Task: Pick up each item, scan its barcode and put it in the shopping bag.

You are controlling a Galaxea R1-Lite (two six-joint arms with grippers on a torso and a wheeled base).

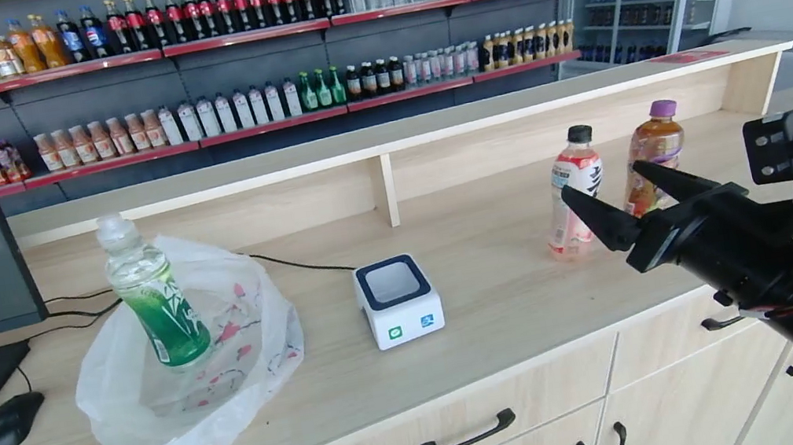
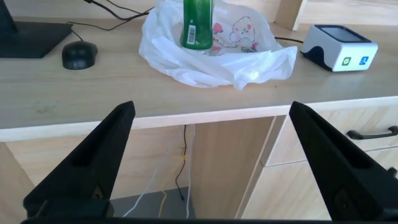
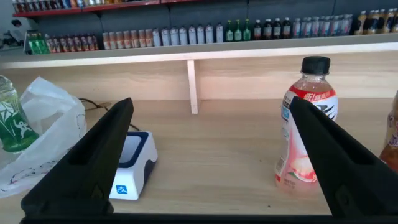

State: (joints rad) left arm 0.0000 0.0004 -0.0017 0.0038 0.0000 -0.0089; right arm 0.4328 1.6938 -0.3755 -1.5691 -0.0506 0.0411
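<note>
Right hand spread wide and empty beside the upright pink bottle; left hand also spread wide and empty, low before the front edge of the pale wood-grain surface.

Both hands have black, wedge-shaped fingers tapering to points. The pink bottle, clear plastic with a black cap, stands with its long axis vertical just beyond the right hand's fingertips, and an amber bottle with a purple cap stands upright just beside it. A boxy white scanner with rounded corners and a dark-framed window facing up sits mid-surface. Farther left, the thin, crinkled, translucent shopping bag with pink print lies slumped open around a green bottle that leans slightly, cap up. A smooth black mouse rests near the bag.
</note>
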